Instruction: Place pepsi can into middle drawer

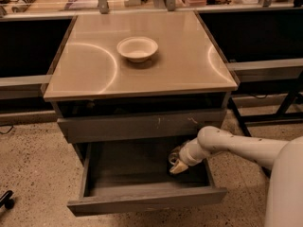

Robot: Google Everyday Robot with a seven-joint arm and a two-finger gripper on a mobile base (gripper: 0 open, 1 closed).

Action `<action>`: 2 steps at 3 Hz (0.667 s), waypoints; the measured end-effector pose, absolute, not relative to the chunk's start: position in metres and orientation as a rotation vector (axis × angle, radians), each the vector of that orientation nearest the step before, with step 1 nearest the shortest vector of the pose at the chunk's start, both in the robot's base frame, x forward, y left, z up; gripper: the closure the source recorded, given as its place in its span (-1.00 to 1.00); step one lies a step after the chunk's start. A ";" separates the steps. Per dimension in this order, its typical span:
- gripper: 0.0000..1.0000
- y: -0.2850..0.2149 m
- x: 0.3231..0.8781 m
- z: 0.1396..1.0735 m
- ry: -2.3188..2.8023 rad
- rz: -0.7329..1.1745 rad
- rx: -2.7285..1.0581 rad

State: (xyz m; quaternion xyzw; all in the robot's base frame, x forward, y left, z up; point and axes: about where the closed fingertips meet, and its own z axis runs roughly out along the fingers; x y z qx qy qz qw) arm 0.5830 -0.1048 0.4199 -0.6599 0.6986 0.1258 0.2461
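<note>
The middle drawer (147,203) is pulled out, showing its plain grey front panel and dark inner floor. My gripper (176,164) reaches in from the right on the white arm (236,145). It sits low over the drawer's right side, near the floor. The pepsi can does not show clearly. A small greyish curved shape at the gripper may be it, but I cannot tell.
A cream-white bowl (137,48) stands on the beige cabinet top (94,74). The shut drawer front with pale scratch marks (142,126) is just above the open drawer. Dark shelving and metal rails flank the cabinet. Speckled floor lies in front.
</note>
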 end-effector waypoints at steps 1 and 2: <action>0.15 -0.105 0.583 0.420 1.906 0.343 -1.800; -0.30 -0.105 0.583 0.420 1.906 0.343 -1.801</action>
